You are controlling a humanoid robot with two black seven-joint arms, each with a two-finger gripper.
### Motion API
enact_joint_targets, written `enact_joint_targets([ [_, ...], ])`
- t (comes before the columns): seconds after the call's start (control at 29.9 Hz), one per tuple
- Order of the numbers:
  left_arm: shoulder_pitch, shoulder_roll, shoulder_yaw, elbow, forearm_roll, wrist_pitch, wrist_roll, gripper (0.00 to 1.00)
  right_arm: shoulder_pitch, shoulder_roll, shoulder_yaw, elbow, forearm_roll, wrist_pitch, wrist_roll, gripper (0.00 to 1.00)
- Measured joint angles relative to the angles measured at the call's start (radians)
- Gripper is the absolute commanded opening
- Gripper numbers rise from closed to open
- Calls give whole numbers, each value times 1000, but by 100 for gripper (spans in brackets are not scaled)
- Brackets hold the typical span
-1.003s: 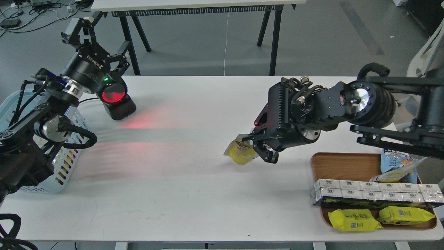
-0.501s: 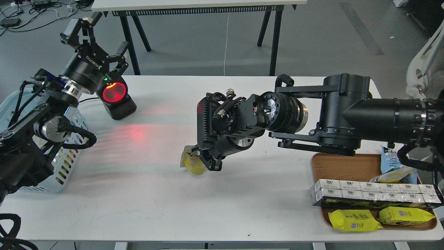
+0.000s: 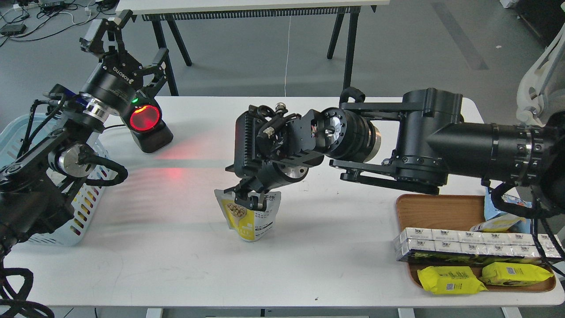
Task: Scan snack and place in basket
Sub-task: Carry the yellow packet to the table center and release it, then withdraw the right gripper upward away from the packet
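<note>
The snack (image 3: 250, 218), a small white-and-yellow pouch picturing beige beans, is upright at the middle of the white table (image 3: 176, 265). Its bottom is at or just above the table top. My right gripper (image 3: 248, 198) reaches in from the right, points down and is open at the pouch's top edge. My left gripper (image 3: 132, 44) is open and empty, raised at the far left above a black scanner (image 3: 152, 134) with a glowing red window. The light blue slotted basket (image 3: 81, 212) stands at the table's left edge, partly hidden behind my left arm.
A brown wooden tray (image 3: 437, 212) at the right front holds a row of white boxes (image 3: 476, 247), two flat yellow packets (image 3: 450, 280) and a blue pouch (image 3: 501, 203). Red scanner light falls on the table left of the pouch. Another table's legs stand behind.
My right arm has carried the snack leftward from near the tray to the table's middle and turned it upright. My left arm has barely moved.
</note>
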Motion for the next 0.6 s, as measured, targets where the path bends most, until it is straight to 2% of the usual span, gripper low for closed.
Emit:
enact_joint_targets([
  [0.07, -2, 0, -3, 0, -3, 0, 0, 100, 3, -5, 73, -56, 18, 0, -2, 100],
  [0.2, -6, 0, -27, -9, -4, 0, 0, 100, 5, -57, 207, -183, 212, 0, -23, 100],
  [0.37, -19, 9, -76, -49, -4, 0, 0, 100, -36, -199, 363, -261, 414, 0, -29, 100],
  [0.47, -33, 8, -152, -73, -11, 0, 0, 100, -85, -285, 459, -311, 563, 0, -29, 100],
  [0.6, -90, -4, -228, -114, -34, 0, 0, 100, -159, -409, 513, -372, 801, 0, -29, 100],
])
